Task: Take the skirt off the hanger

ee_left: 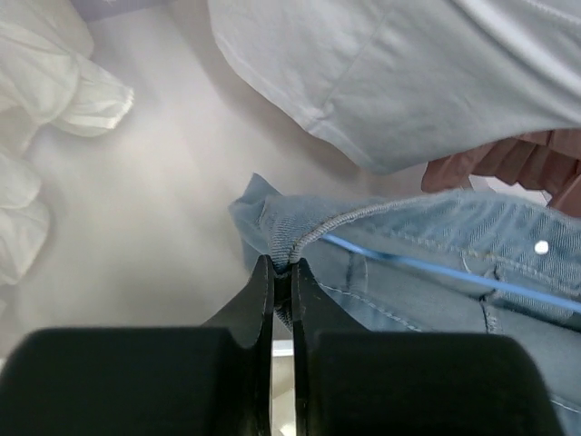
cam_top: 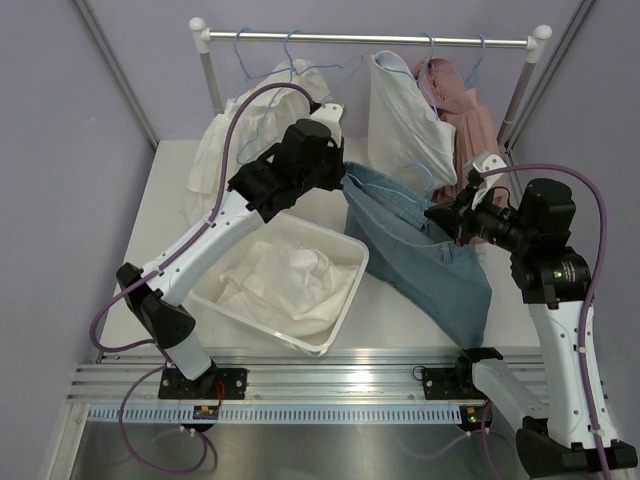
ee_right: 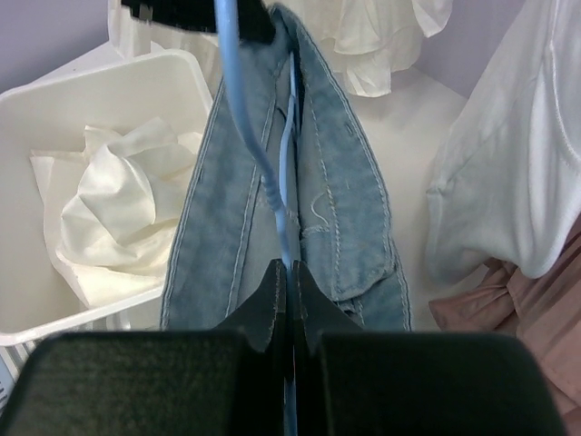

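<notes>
The blue denim skirt (cam_top: pixel 420 250) hangs stretched between my two grippers above the table, its lower part draping down to the right. My left gripper (cam_top: pixel 338 172) is shut on the skirt's waistband edge (ee_left: pixel 300 238); in the left wrist view the left gripper (ee_left: pixel 282 265) pinches the folded denim. A thin blue wire hanger (ee_right: pixel 272 195) runs inside the waistband and also shows in the left wrist view (ee_left: pixel 427 269). My right gripper (cam_top: pixel 437 215) is shut on the hanger wire; in the right wrist view the right gripper (ee_right: pixel 286 269) clamps it over the skirt (ee_right: pixel 349 182).
A white bin (cam_top: pixel 340 250) holding a cream garment (cam_top: pixel 285 280) sits under the left arm. A rail (cam_top: pixel 370 38) at the back carries a white top (cam_top: pixel 405 120), a pink garment (cam_top: pixel 470 120) and a cream garment (cam_top: pixel 225 140) on blue hangers.
</notes>
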Controlling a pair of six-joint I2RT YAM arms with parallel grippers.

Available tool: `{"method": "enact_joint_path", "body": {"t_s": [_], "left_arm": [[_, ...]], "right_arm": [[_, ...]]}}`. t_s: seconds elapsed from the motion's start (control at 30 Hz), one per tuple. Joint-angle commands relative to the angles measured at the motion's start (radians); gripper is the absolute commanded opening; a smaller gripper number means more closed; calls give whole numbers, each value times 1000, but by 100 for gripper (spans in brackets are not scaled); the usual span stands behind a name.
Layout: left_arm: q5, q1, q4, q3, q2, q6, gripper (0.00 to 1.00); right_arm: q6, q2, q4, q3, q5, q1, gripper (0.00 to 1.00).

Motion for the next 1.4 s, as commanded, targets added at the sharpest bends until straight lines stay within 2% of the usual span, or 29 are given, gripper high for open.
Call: {"method": "enact_joint_path", "body": {"t_s": [0.0, 0.17, 0.33, 0.53, 0.63, 0.73, 0.77, 0.8, 0.87, 1.0, 1.03, 1.07, 1.17, 1.2, 1.37], "left_arm": [[-92, 45, 2, 76, -30, 78, 0], [-116, 85, -21, 44, -68, 91, 0], [-113, 119, -12, -62, -103, 76, 0], [-60, 145, 15, -82, -125, 66, 0], [37, 145, 64, -104, -139, 63, 0], [221, 143, 175, -168, -160, 39, 0], [374, 143, 210, -202, -162, 31, 1], [448, 142, 280, -217, -162, 20, 3], [566, 122, 336, -233, -151, -9, 8], [605, 102, 356, -253, -145, -23, 20], [607, 102, 356, -256, -146, -20, 25], [602, 100, 359, -260, -151, -17, 34], [587, 100, 365, -280, -183, 11, 49], [584, 100, 368, -286, -207, 20, 58], [553, 100, 374, -340, -290, 124, 82]], "right_arm": [[-48, -48, -18, -21, -18, -11, 0], [-66, -94, -71, -64, -7, -23, 0], [-59, -114, -91, -56, -30, -35, 0], [-48, -114, -81, -58, -52, -39, 0], [-25, -105, -50, -61, -55, -39, 0], [7, -93, -6, -59, -50, -39, 0], [26, -82, 7, -56, -47, -39, 0], [32, -76, 17, -52, -38, -39, 0], [50, -56, 53, -40, -26, -39, 0], [81, -22, 103, -10, -12, -39, 0], [89, -14, 126, -4, -12, -40, 0], [101, -2, 137, -3, -17, -39, 0], [118, 21, 169, 0, -18, -39, 0], [121, 29, 174, 2, -17, -40, 0], [118, 78, 212, 28, -24, -40, 0]]}}
